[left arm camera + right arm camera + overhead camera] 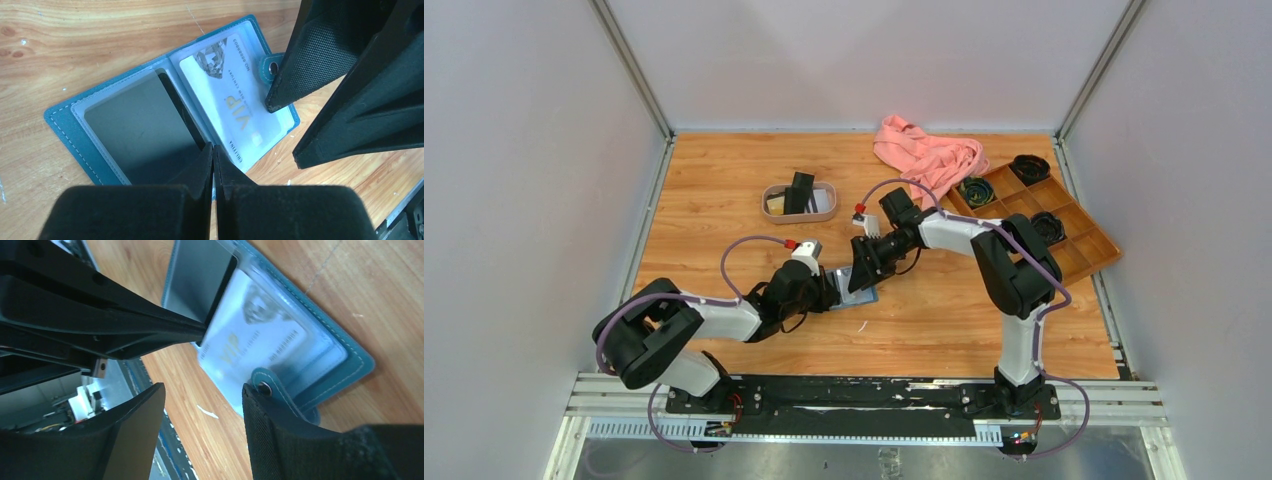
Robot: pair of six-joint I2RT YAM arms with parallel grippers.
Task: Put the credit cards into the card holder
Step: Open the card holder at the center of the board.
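1. L claw (214,151) shut tight, nothing btw its fingers; tips down on the open wallet (62,117), at the black card (140,130) edge by the fold.
2. R claw (204,402) approx half open, holds nothing; one finger (280,430) touches the snap tab (265,382).
3. Wallet lies mid worktop (724,190), nearer the near edge, btw both claws.
4. Count: 2 cards in sleeves, i.e. black card + white card (230,100).
5. White card reads "VIP" in gold; number line starts "NO", rest too small.

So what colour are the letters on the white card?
Gold. The white card shows best in the left wrist view.
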